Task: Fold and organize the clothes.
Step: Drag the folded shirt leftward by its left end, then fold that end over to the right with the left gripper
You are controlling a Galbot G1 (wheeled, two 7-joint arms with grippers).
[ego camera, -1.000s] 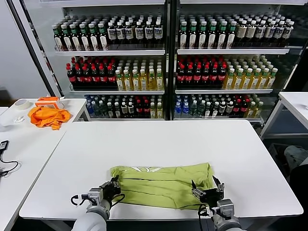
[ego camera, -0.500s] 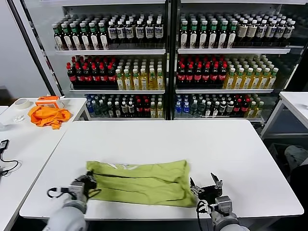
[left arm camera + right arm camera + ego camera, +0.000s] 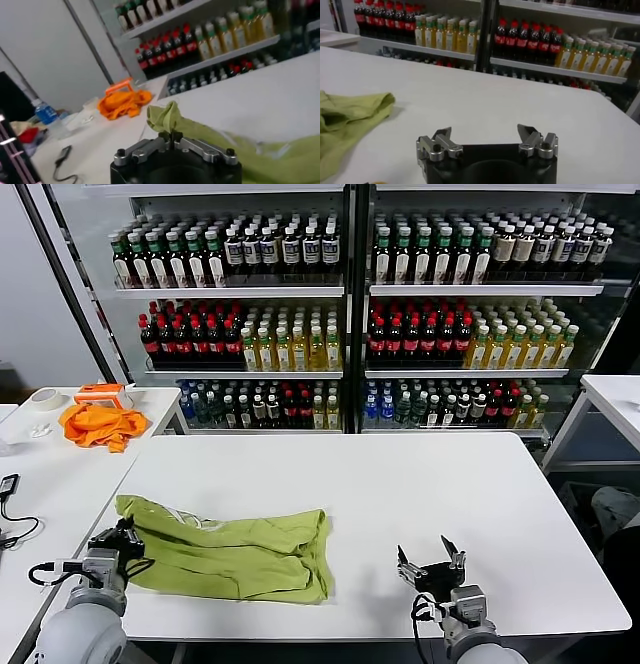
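The lime-green T-shirt [image 3: 235, 549] lies folded in a long band on the front left part of the white table [image 3: 400, 484], a bit of white print showing near its far edge. My left gripper [image 3: 125, 539] sits at the shirt's left end, shut on a pinch of green cloth [image 3: 167, 117] that stands up between its jaws. My right gripper [image 3: 430, 556] hovers near the table's front edge, well right of the shirt, open with nothing between its fingers. From the right wrist the shirt's end [image 3: 350, 117] shows off to the side, apart from that gripper [image 3: 485, 135].
An orange cloth [image 3: 98, 424] and a tape roll [image 3: 44, 398] lie on the side table at the left. A black cable [image 3: 8, 504] rests on that table's near part. Drink shelves [image 3: 345, 314] stand behind. Another white table [image 3: 610, 399] is at the right.
My left gripper has dragged the shirt leftward across the table, from the front centre to the front left. The right gripper stayed in place, open, and the shirt slid away from it.
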